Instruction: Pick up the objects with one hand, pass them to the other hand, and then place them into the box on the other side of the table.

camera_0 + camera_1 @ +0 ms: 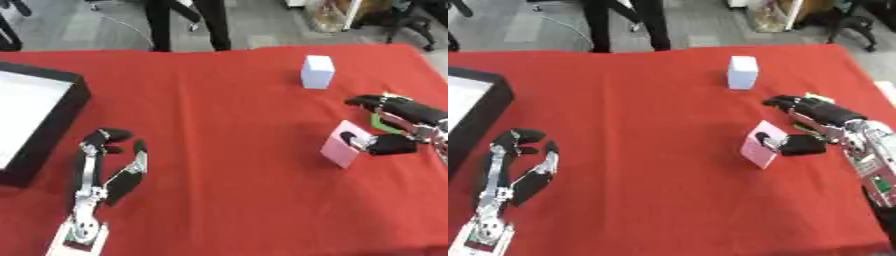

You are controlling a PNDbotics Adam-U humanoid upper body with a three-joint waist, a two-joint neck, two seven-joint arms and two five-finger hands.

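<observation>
The pink block (342,144) sits on the red table (227,150) at my right, and my right hand (815,122) is only starting on it: thumb against its face, fingers spread above, nothing gripped yet. My left hand (109,165) lies relaxed near the box (52,120), so lift, handover and drop all remain, and the white block (318,71) waits untouched.
</observation>
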